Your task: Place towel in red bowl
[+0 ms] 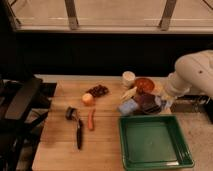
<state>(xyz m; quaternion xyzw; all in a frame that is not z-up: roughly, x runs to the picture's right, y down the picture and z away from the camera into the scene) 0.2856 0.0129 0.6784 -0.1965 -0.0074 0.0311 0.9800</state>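
The red bowl (145, 84) sits at the back right of the wooden table, next to a white cup (129, 78). My white arm comes in from the right. My gripper (164, 104) hangs just right of and in front of the red bowl, above the table's right edge. It is shut on a small pale blue-white towel (160, 102), which hangs beside a dark brown item (147, 103). The green tray (153, 160) below holds nothing.
A blue block (128, 107) and a yellowish item (130, 93) lie in front of the bowl. Grapes (98, 90), an orange fruit (88, 99), a carrot (90, 119) and a black-handled tool (77, 127) lie on the table's left half. A black chair (22, 100) stands at left.
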